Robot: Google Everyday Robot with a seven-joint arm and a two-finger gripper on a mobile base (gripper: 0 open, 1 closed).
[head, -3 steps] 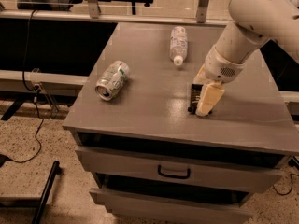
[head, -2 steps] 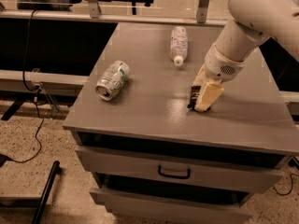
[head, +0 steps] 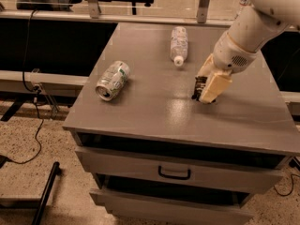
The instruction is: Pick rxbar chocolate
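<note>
The rxbar chocolate (head: 198,87), a small black wrapper, stands on edge at the right of the grey cabinet top (head: 150,114). My gripper (head: 205,92) comes down from the upper right and its cream-coloured fingers (head: 214,86) close around the bar, with the tips at or just above the surface. Most of the bar is hidden behind the near finger.
A crushed silver-green can (head: 112,80) lies on its side at the left of the top. A clear plastic bottle (head: 178,45) lies at the back middle. Below the top are drawers with a black handle (head: 174,173). Cables run over the floor at the left.
The gripper with the bar has shifted very slightly up. The can and the bottle have not moved.
</note>
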